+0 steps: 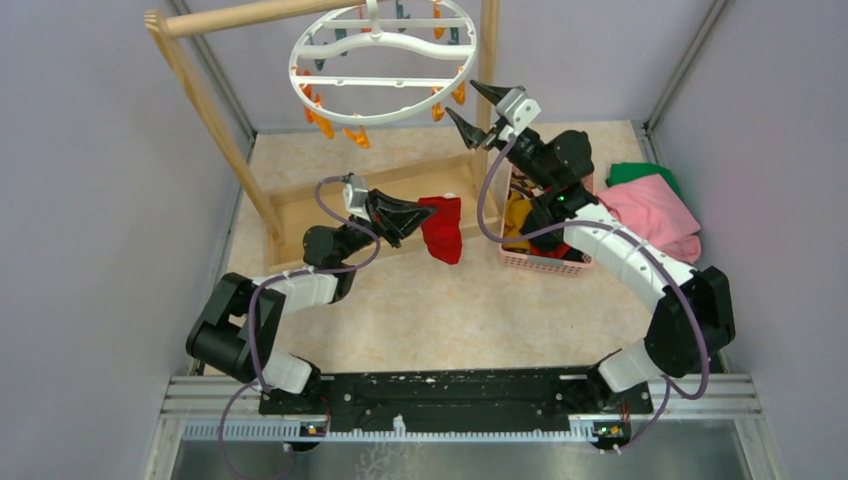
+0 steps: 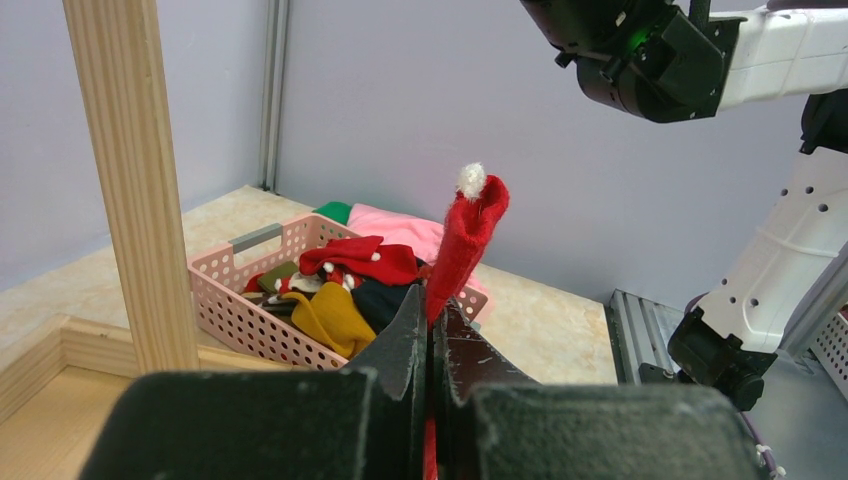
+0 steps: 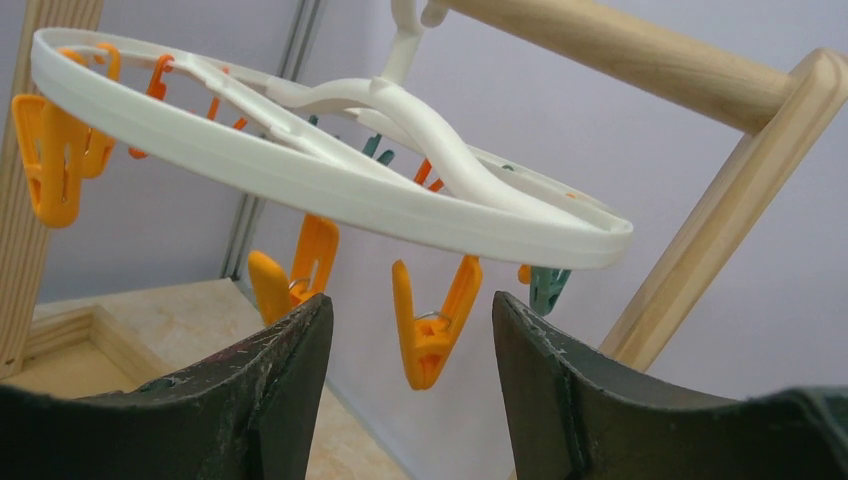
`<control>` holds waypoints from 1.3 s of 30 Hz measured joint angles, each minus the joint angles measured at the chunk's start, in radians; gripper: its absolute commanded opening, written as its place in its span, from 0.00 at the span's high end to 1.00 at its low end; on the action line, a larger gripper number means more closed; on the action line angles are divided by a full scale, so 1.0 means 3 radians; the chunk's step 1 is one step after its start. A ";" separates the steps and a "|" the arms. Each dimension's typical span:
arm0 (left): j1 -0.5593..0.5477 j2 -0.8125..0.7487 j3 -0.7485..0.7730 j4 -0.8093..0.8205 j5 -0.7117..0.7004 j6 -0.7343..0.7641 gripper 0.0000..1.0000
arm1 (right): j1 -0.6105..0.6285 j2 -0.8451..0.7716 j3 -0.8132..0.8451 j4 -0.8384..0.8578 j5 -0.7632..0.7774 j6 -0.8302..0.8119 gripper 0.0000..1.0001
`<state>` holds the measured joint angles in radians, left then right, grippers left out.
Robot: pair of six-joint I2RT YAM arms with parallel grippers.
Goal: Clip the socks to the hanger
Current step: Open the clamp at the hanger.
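No sock is on the hanger (image 3: 330, 188), which hangs at 12 o'clock in the top view; every clip I can see is bare. One red sock (image 1: 441, 228) hangs near centre, my left gripper (image 1: 405, 220) clamped on it. My right gripper (image 1: 463, 100), jaws apart, brackets an orange clip (image 3: 432, 330). Other socks (image 2: 335, 300) lie in the pink basket (image 2: 240, 310) at 3 o'clock. I judge the task barely begun.

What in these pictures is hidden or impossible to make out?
Left wrist view: the lower part of the red sock is hidden inside the left gripper.
Top view: the right arm covers most of what lies in the pink basket.
Right wrist view: the top edge cuts off the hook of the hanger.
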<state>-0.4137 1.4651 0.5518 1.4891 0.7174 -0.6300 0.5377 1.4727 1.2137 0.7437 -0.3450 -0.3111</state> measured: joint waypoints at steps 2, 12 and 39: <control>0.0000 0.0000 0.0000 0.0000 0.0000 0.0000 1.00 | -0.0001 0.0027 0.0072 0.0001 -0.0001 0.0001 0.41; 0.0000 0.0000 0.0000 0.0000 -0.0001 0.0004 1.00 | -0.0013 0.0209 0.0266 -0.0067 -0.0015 0.0018 0.41; 0.0000 -0.0004 -0.0001 0.0000 -0.0001 0.0015 1.00 | -0.0014 0.0407 0.0502 -0.0139 -0.0039 0.0183 0.52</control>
<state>-0.4137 1.4639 0.5514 1.4891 0.7170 -0.6254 0.5335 1.5948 1.3643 0.7021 -0.3569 -0.2562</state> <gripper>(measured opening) 0.014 0.502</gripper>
